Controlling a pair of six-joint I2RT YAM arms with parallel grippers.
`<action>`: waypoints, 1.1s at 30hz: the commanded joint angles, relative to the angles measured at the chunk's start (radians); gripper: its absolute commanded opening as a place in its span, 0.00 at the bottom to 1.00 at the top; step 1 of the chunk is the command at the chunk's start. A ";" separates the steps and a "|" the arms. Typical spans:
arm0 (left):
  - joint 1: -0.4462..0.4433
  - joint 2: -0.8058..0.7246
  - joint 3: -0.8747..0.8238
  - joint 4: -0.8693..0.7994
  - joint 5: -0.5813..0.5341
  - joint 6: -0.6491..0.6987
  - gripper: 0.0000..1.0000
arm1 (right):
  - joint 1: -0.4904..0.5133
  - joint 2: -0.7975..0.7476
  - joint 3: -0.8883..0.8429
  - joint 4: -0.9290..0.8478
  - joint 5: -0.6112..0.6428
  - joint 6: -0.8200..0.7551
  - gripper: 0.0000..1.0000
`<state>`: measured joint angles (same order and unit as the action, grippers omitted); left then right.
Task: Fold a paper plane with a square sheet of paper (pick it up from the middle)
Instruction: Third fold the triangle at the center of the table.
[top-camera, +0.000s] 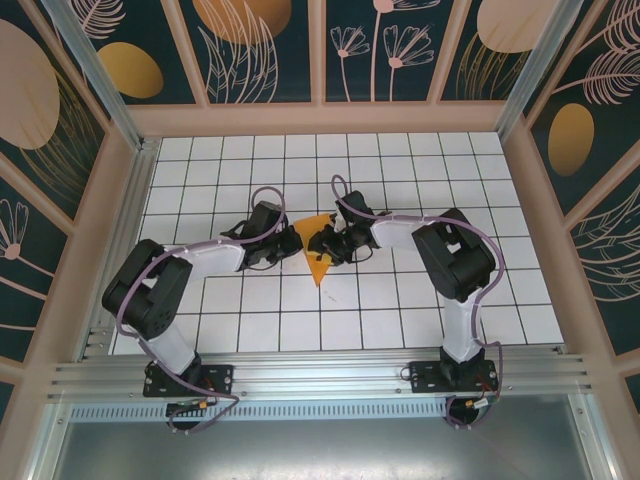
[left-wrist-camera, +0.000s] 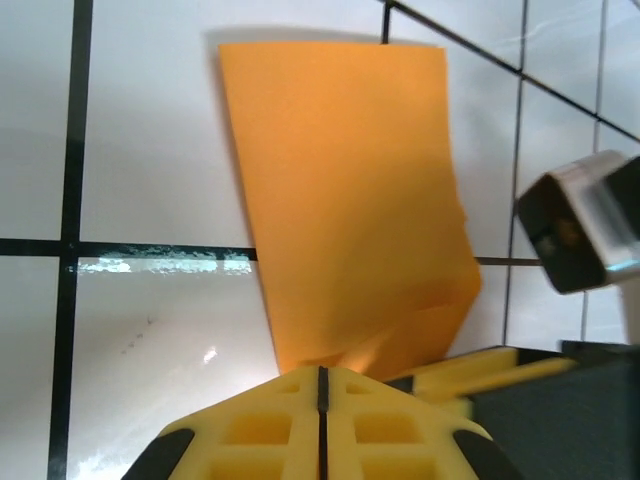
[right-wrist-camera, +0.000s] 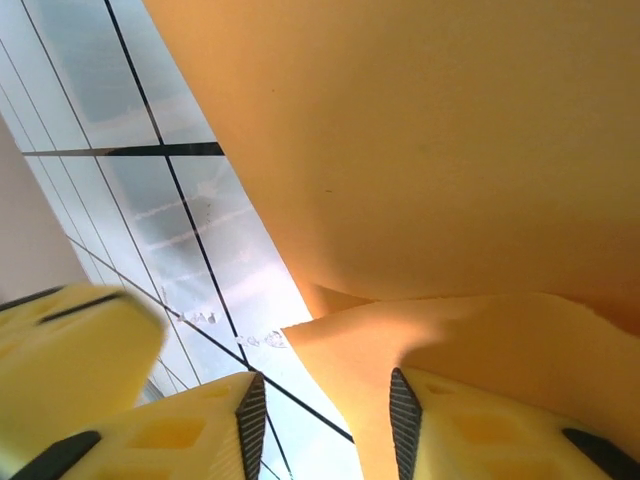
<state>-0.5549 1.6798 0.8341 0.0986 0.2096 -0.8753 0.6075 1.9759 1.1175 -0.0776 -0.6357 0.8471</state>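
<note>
nearest me i count two arm bases bolted to the rail, the left arm (top-camera: 160, 290) and the right arm (top-camera: 455, 265). both reach inward over the white tiled table (top-camera: 400, 300) and meet near its middle.

there is one orange sheet of paper (top-camera: 316, 265), lying between the two pincers at the table's centre. from above it reads as a creased triangle with its point toward me and its wide edge away.

the left gripper (top-camera: 280, 242) sits at the paper's left side. on its wrist camera the left gripper (left-wrist-camera: 320, 372) has its two yellow fingers pressed together along a thin seam, and the near edge of the sheet (left-wrist-camera: 350, 200) lies just beyond their tips. the rest of the sheet lies out over the tiles beyond them.

the right gripper (top-camera: 326, 243) is at the paper's right side. on its own camera the right gripper (right-wrist-camera: 328, 385) has its fingers apart, with tile showing in the gap. a curled layer of the sheet (right-wrist-camera: 420, 150) lies beyond the right-hand finger (right-wrist-camera: 500, 425).

past the table stands the far wall (top-camera: 320, 50), made of dark panels painted with leaves and orange ovals.
</note>
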 joint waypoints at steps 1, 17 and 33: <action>0.007 -0.026 -0.053 0.032 0.037 -0.032 0.10 | -0.005 0.026 -0.031 -0.033 0.025 0.009 0.34; 0.006 0.120 -0.008 0.069 0.156 -0.019 0.23 | -0.009 0.036 -0.031 -0.057 0.040 -0.018 0.11; 0.006 0.158 0.012 0.080 0.165 -0.031 0.15 | -0.009 0.037 -0.024 -0.057 0.033 -0.026 0.11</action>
<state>-0.5503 1.8095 0.8223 0.1780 0.3634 -0.9035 0.6037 1.9804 1.0985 -0.0895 -0.6193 0.8436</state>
